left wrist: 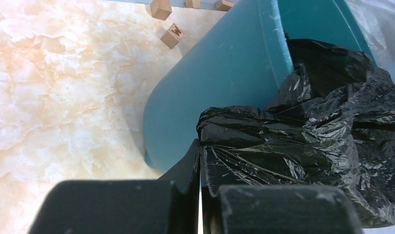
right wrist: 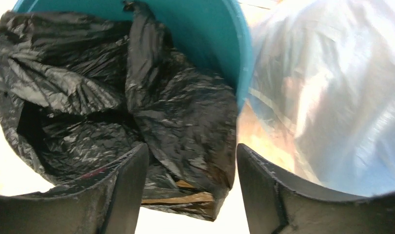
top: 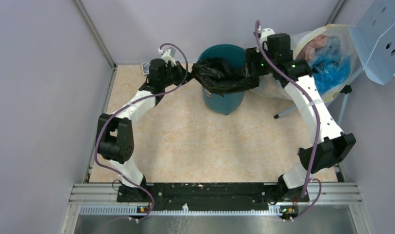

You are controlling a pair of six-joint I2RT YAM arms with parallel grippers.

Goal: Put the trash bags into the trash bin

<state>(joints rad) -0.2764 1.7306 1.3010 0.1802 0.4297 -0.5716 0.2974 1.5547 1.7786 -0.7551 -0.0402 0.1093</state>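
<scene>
Insertion step, upper centre of the top view: the glossy, crinkled black trash bag (top: 220, 75) lies half inside the round, tapering teal trash bin (top: 225, 102), spilling over its near rim. The left gripper (top: 185, 78) is pinched closed on the bag's left edge. The right gripper (right wrist: 191, 146) is spread wide around a loose fold and grips nothing. The next move probably calls for closing the right gripper on the film.

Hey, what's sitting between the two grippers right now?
The black trash bag, draped over the rim of the teal bin, fills the stretch between the left gripper and the right gripper. The top view shows it.
</scene>
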